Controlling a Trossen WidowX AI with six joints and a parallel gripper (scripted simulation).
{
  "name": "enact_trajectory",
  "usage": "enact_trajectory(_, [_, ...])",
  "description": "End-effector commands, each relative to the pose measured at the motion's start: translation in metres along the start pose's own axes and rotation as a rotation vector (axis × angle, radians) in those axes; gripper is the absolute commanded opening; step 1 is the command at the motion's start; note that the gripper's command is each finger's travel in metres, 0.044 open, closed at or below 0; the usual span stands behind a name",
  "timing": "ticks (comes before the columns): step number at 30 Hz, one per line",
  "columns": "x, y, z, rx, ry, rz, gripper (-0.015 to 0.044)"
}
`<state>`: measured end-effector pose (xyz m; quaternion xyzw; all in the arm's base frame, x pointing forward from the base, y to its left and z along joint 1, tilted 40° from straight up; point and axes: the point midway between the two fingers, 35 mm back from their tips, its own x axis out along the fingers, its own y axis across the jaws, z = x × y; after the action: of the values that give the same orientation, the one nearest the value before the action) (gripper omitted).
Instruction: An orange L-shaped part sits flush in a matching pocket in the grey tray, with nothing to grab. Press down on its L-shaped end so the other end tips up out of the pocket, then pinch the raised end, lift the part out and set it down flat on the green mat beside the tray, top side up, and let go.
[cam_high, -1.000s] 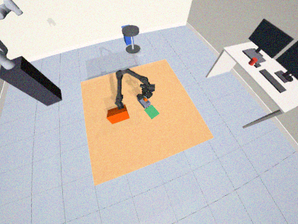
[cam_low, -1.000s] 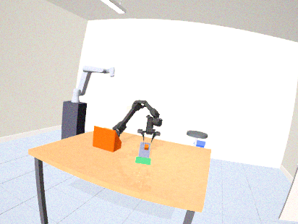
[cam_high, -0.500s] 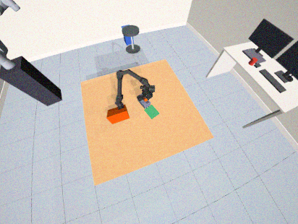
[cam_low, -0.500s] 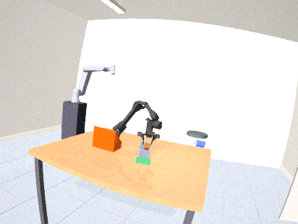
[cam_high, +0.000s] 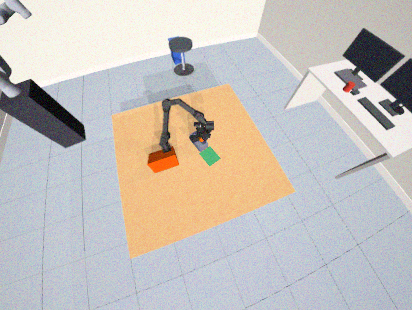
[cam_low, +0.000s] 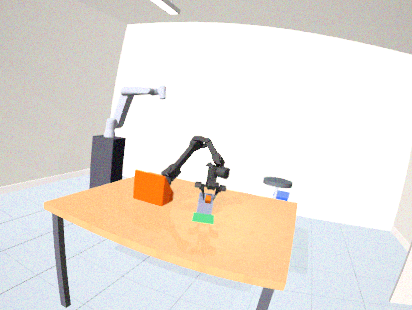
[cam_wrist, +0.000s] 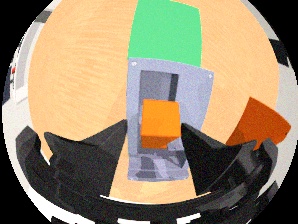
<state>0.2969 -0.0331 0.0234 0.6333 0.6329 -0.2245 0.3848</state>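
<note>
The orange part is tipped up in the pocket of the grey tray. In the wrist view its raised end looks like a block, with bare pocket floor beyond it. My gripper is open, with one finger on each side of the part. A gap shows at the left finger; the right fingertip looks very near the part, and contact cannot be told. The green mat lies flat against the tray's far end in the wrist view.
A large orange-red block stands at the arm's base on the wooden table. A stool and a desk with monitors stand away from the table.
</note>
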Motion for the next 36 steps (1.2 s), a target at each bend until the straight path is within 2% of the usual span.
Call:
enact_trajectory(1, [-0.001, 0.000, 0.000, -0.001, -0.001, 0.001, 0.0228])
enact_trajectory(3, [-0.001, 0.000, 0.000, -0.001, -0.001, 0.001, 0.0175])
enact_trajectory(14, [-0.001, 0.000, 0.000, -0.001, -0.001, 0.001, 0.0102])
enact_trajectory(18, [-0.001, 0.000, 0.000, -0.001, -0.001, 0.001, 0.0000])
enact_trajectory(36, [-0.020, 0.000, 0.000, 0.005, 0.001, 0.002, 0.0000])
